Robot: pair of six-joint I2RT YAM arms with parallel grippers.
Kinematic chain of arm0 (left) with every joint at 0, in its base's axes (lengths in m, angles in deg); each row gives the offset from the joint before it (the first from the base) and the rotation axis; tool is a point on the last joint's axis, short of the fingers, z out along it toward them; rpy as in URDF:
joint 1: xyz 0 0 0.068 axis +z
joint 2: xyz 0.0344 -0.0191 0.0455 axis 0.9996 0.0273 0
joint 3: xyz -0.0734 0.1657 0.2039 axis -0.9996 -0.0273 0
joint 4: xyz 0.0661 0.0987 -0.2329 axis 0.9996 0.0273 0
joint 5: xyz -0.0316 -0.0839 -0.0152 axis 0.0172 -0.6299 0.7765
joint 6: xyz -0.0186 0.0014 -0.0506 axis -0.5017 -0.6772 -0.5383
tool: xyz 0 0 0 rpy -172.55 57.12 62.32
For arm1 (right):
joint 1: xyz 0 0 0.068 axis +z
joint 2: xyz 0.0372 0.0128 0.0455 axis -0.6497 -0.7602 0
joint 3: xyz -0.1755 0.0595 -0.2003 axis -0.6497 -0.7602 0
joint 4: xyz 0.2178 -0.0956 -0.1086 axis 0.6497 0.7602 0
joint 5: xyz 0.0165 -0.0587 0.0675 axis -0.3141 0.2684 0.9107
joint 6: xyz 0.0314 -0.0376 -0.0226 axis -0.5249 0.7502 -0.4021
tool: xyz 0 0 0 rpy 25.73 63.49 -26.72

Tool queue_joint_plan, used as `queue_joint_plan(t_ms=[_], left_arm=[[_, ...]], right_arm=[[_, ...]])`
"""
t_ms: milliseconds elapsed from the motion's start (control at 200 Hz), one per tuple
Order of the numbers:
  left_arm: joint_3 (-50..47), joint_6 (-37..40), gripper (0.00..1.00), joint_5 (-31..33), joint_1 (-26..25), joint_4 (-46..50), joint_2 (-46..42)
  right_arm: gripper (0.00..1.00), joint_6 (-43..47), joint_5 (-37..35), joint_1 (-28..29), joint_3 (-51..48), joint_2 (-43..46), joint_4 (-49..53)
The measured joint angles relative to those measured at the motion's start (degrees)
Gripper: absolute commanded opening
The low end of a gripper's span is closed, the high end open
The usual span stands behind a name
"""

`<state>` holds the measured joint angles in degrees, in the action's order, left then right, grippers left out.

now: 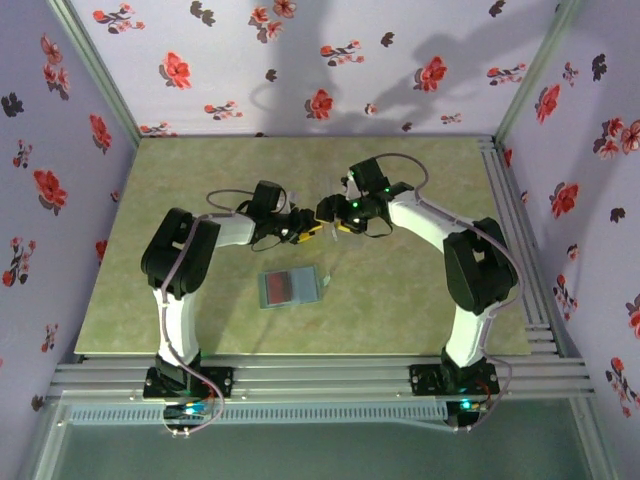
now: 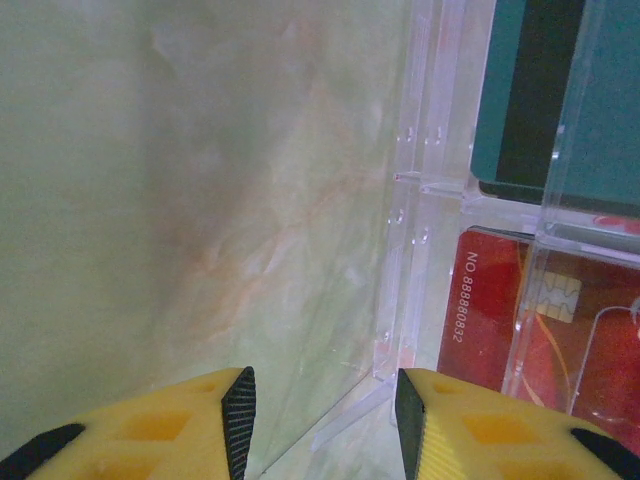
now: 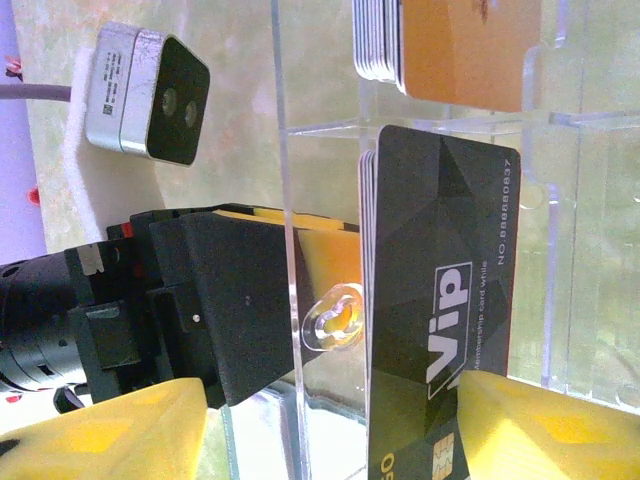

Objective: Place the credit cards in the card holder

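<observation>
The grey-teal card holder lies flat on the table near the front, with a red patch on its face. Both grippers meet behind it at a clear acrylic card rack. My left gripper has its pads against the rack's clear edge piece. Beside it in the rack are a red card and a teal-and-black card. My right gripper stands open, straddling a rack wall and a black VIP card. A gold card sits in the slot beyond.
The left arm's black body and its wrist camera are close behind the rack wall. The green table has free room on all sides of the arms. A metal rail runs along the table's right edge.
</observation>
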<state>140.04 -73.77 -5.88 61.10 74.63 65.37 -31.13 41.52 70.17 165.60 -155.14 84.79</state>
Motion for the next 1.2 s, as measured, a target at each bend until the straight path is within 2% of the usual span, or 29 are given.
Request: queue_joint_plan(t_ms=[650,960,1105,1200], left_arm=[[-1.7,-3.8,0.43,-1.6,0.1,-5.4,0.8],[-1.7,-5.1,0.43,-2.4,0.1,-6.3,1.2],[-1.7,-5.3,0.43,-2.4,0.1,-6.2,1.2],[-1.7,-5.3,0.43,-2.5,0.0,-6.2,1.2]], right_arm=[[0.23,0.0,-3.0,-0.2,-3.5,3.7,-1.9],[0.18,0.0,-4.9,-0.1,-4.4,6.3,-1.9],[0.07,0.4,-8.1,0.1,-5.4,9.6,-1.3],[0.05,0.8,-10.3,0.2,-5.7,12.0,-0.3]])
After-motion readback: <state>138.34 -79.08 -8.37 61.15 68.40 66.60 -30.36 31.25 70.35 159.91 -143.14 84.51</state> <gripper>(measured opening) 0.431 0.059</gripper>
